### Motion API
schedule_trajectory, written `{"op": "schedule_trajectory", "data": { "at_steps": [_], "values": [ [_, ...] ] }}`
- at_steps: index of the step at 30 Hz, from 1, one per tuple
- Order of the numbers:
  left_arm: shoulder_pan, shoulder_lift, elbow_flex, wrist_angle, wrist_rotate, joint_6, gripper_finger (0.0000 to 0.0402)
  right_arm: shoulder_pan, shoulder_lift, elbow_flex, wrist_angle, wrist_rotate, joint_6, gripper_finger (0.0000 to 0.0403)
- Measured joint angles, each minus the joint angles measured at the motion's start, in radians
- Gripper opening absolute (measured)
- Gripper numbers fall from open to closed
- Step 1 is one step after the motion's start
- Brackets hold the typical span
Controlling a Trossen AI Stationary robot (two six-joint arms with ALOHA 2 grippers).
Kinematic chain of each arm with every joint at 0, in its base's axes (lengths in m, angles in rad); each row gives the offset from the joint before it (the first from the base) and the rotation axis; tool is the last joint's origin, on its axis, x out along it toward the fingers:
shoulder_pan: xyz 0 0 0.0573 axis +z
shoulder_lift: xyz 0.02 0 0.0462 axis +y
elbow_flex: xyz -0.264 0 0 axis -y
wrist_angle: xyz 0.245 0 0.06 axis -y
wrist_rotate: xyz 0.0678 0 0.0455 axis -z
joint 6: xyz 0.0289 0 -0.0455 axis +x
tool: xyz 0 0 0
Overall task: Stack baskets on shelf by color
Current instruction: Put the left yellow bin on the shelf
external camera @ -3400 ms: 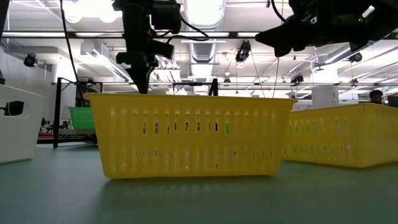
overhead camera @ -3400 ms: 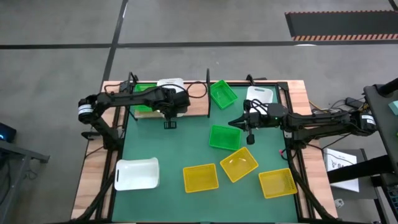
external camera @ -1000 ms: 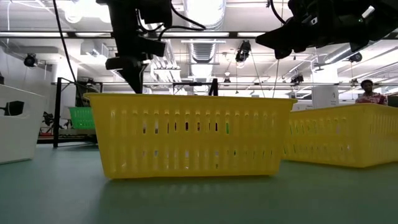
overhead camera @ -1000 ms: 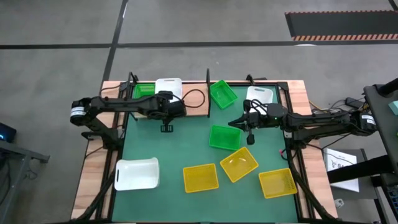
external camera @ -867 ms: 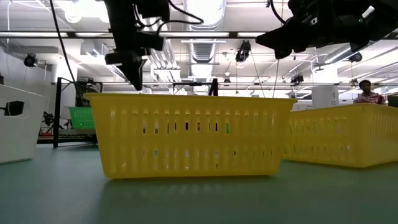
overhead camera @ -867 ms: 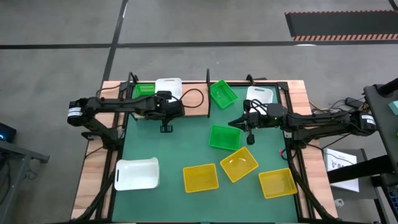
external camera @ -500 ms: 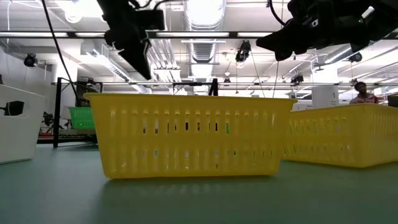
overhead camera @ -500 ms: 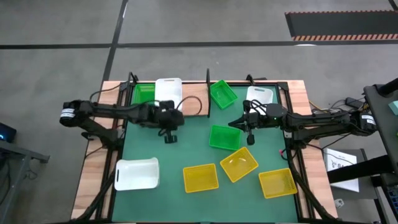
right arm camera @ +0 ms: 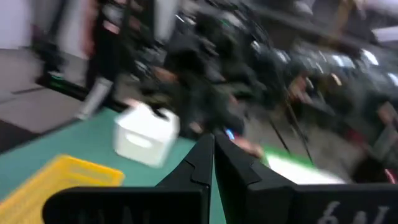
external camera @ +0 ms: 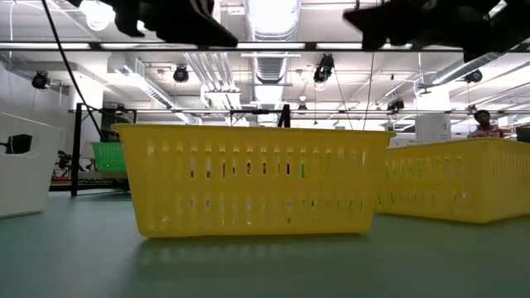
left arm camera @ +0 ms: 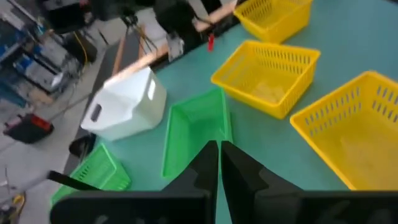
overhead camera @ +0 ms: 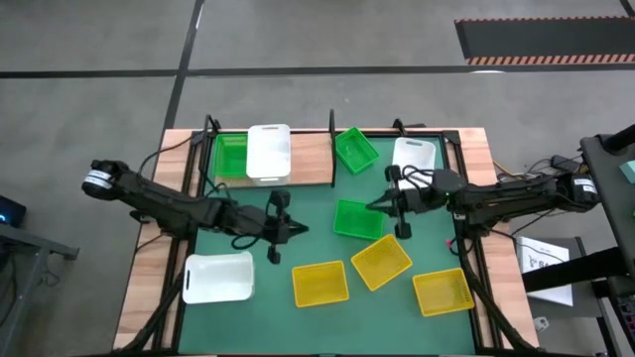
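Observation:
The shelf stands at the table's far edge. A green basket and a white basket rest on its board. Another green basket and a white one sit to the right of them. A third green basket lies mid-mat. Three yellow baskets and a white basket lie toward the near edge. My left gripper is shut and empty, pointing right, left of that green basket. My right gripper is shut and empty at that basket's right side.
Thin black posts frame the shelf. The green mat has bare room at its near left and between the two grippers. In the low view a yellow basket fills the foreground. A person shows far off in the room.
My left gripper has left the shelf and swung toward the table's near edge and the centre, turning until it points to the right. It stays shut and empty. My right gripper has shifted slightly toward the near edge. No basket has moved.

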Motion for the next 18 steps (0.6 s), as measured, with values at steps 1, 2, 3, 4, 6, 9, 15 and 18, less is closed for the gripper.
{"op": "schedule_trajectory", "data": {
  "at_steps": [1, 2, 3, 4, 6, 9, 15, 18],
  "values": [
    [0.0, -0.011, -0.009, 0.015, 0.008, 0.004, 0.0003, 0.014, 0.014, 0.0, 0.033, -0.01, -0.013, 0.0009],
    [0.0, -0.021, -0.021, 0.038, 0.018, 0.014, 0.0003, 0.028, 0.03, 0.0, 0.06, -0.01, -0.026, 0.0009],
    [0.0, -0.029, -0.033, 0.06, 0.029, 0.025, 0.0003, 0.035, 0.046, 0.0, 0.08, -0.008, -0.03, 0.0009],
    [0.0, -0.035, -0.05, 0.096, 0.04, 0.034, 0.0003, 0.039, 0.064, 0.0, 0.089, -0.005, -0.031, 0.0009],
    [0.0, -0.047, -0.097, 0.173, 0.064, 0.056, 0.0003, 0.039, 0.11, 0.0, 0.099, -0.005, -0.027, 0.0009],
    [0.0, -0.051, -0.174, 0.299, 0.072, 0.054, 0.0003, 0.039, 0.199, 0.0, 0.16, -0.002, 0.019, 0.0009],
    [0.0, -0.054, -0.274, 0.484, 0.072, 0.05, 0.0003, 0.045, 0.353, 0.006, 0.344, -0.002, 0.04, 0.0009],
    [0.002, -0.058, -0.28, 0.506, 0.07, 0.051, 0.0003, 0.045, 0.386, 0.031, 0.353, -0.002, 0.038, 0.0009]
  ]
}}
